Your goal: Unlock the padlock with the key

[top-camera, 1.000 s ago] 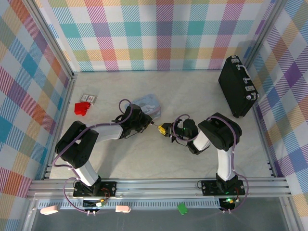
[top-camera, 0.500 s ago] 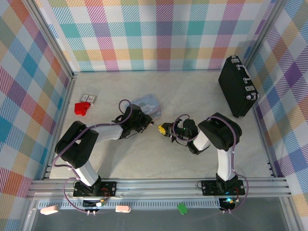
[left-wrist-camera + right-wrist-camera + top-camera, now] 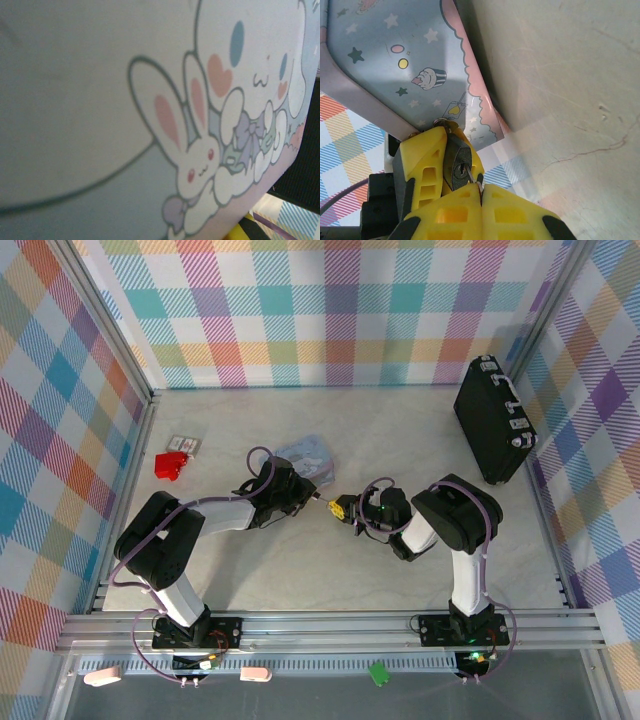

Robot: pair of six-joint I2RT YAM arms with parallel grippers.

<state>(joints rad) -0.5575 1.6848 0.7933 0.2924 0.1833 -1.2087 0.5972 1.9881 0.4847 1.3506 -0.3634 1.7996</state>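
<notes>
The small black padlock (image 3: pixel 456 162) is clamped between the yellow fingers (image 3: pixel 422 160) of my left gripper (image 3: pixel 318 499), its keyhole facing the right wrist camera. My right gripper (image 3: pixel 481 186) is shut on the thin grey key (image 3: pixel 471 176), whose tip sits in the keyhole. The two grippers meet tip to tip at mid-table, my right gripper (image 3: pixel 343 508) just right of the left one. The padlock's shackle is hidden behind the left fingers, close against the corner of the pastel cartoon tin (image 3: pixel 395 60).
The tin (image 3: pixel 305 453) lies just behind the grippers, and its rabbit picture (image 3: pixel 200 160) is very close in the left wrist view. A black case (image 3: pixel 493 420) leans at the right wall. A red item (image 3: pixel 172 464) and a small packet (image 3: pixel 184 443) lie far left.
</notes>
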